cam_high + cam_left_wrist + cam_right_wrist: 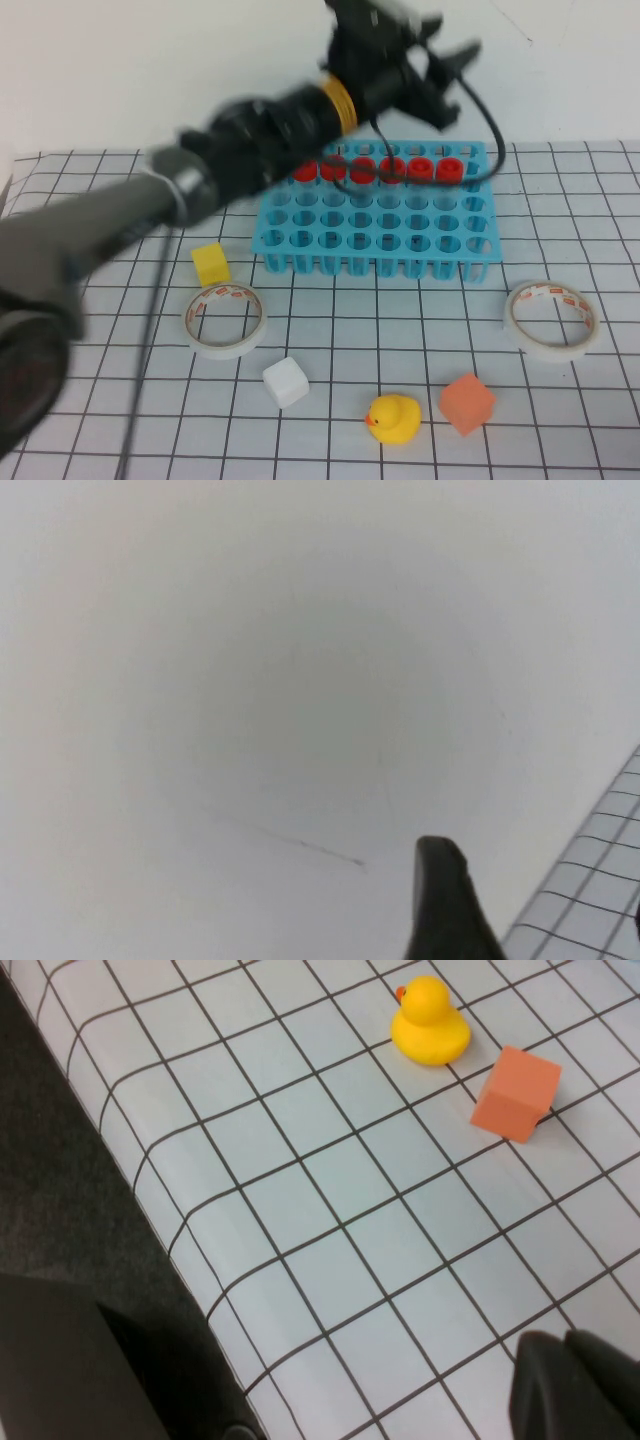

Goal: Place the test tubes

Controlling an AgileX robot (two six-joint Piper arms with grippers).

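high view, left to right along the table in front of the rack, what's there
tape roll, white cube, yellow duck, orange cube, second tape roll; left gripper open above the rack, right gripper shut over the grid mat, outside this view

the high camera is looking down from a raised spot on the robot's own side, taking in the whole gridded mat (560, 440), the blue tube rack (380, 240) and the white backdrop (150, 70) beyond it. the left wrist camera is facing that plain backdrop, catching only a corner of the mat. the right wrist camera is sitting close above the mat's edge, angling down. it is sharing the rubber duck (430, 1022) and orange cube (516, 1092) with the high view.
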